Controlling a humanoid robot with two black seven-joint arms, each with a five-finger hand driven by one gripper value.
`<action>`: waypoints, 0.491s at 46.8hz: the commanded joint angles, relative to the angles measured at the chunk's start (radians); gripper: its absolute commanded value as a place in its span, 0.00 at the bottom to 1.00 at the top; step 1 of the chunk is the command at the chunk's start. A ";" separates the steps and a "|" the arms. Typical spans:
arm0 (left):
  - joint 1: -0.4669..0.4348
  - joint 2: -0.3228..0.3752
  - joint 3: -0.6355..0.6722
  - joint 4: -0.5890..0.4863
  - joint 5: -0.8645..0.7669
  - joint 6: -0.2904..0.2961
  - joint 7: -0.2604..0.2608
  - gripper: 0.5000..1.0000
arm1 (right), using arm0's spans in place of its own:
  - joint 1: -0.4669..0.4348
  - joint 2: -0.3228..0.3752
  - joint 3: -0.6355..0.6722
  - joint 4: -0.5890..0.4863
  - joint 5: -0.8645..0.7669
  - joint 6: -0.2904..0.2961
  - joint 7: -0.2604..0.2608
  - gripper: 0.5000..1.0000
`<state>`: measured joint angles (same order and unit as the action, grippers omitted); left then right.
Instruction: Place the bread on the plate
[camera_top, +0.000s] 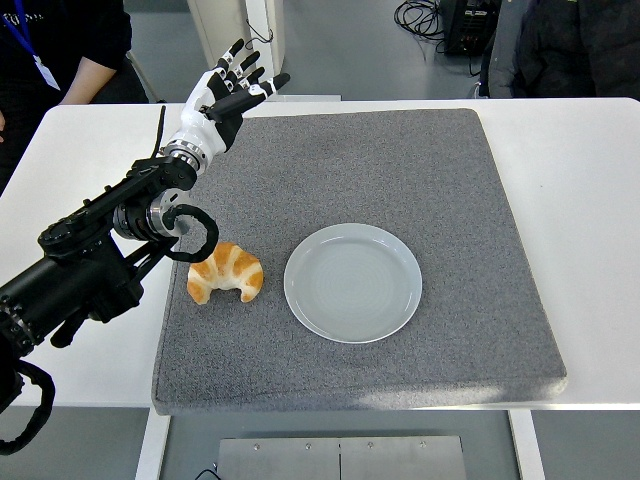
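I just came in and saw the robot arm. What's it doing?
The robot is meant to put the croissant on the plate. Right now the croissant lies on the grey mat, just left of the empty plate and not touching it. The left hand is held up over the mat's far left corner, fingers spread, holding nothing. People sit at the far side of the table.

Single head view, high on robot's side, facing forward and down. White counter near edge at bottom; grey mat fills mid-frame; floor beyond far edge.
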<state>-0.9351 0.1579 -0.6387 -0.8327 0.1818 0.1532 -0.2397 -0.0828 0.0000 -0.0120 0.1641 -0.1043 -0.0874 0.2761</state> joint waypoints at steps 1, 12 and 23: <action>-0.019 0.026 0.013 -0.038 0.001 0.026 0.045 0.94 | 0.000 0.000 0.000 0.000 0.000 0.000 0.000 1.00; -0.106 0.172 0.148 -0.215 0.001 0.063 0.148 0.93 | 0.000 0.000 0.000 0.000 0.000 0.000 0.000 1.00; -0.238 0.324 0.324 -0.319 0.001 0.054 0.194 0.93 | 0.000 0.000 0.000 0.000 0.000 0.000 0.000 1.00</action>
<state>-1.1339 0.4464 -0.3521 -1.1277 0.1827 0.2107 -0.0658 -0.0828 0.0000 -0.0119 0.1640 -0.1042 -0.0874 0.2760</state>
